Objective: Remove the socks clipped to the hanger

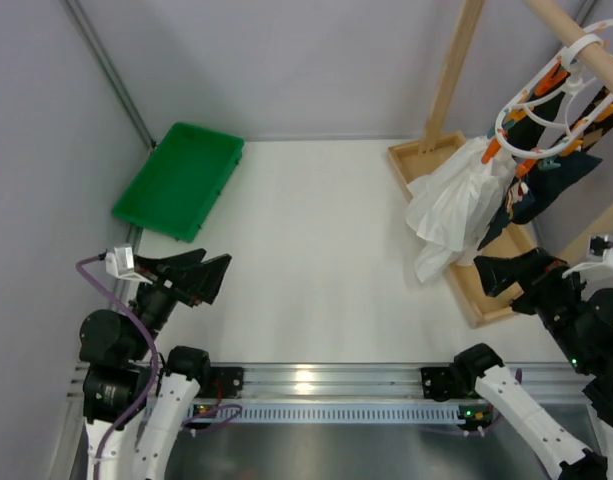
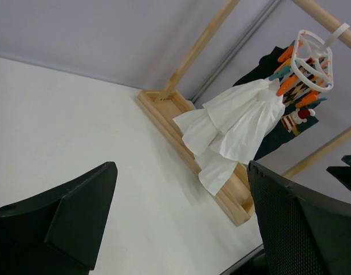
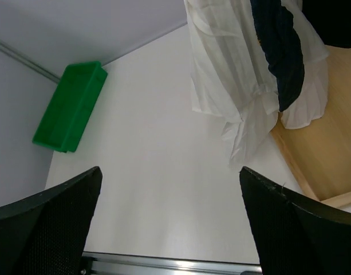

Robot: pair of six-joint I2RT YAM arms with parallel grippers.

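Note:
The white ring hanger [image 1: 546, 110] with orange and teal clips hangs by its hook from the wooden bar at the top right. Dark socks [image 1: 551, 180] dangle below it, partly hidden behind a white cloth [image 1: 456, 205]. My left gripper [image 1: 214, 268] is open and empty, high over the table at the near left and far from the hanger. My right gripper [image 1: 486, 275] is open and empty, just below the cloth and the socks. From the left wrist I see the hanger [image 2: 312, 60], the socks [image 2: 278, 140] and my open gripper [image 2: 181, 172]. The right wrist view shows one sock [image 3: 284, 51] against the cloth, above my open gripper [image 3: 170, 172].
A green bin [image 1: 181, 178] lies at the far left by the wall. The wooden rack's base tray [image 1: 486, 300] and its upright post [image 1: 454, 70] stand along the right side. The white cloth [image 3: 232, 74] hangs down to the tray.

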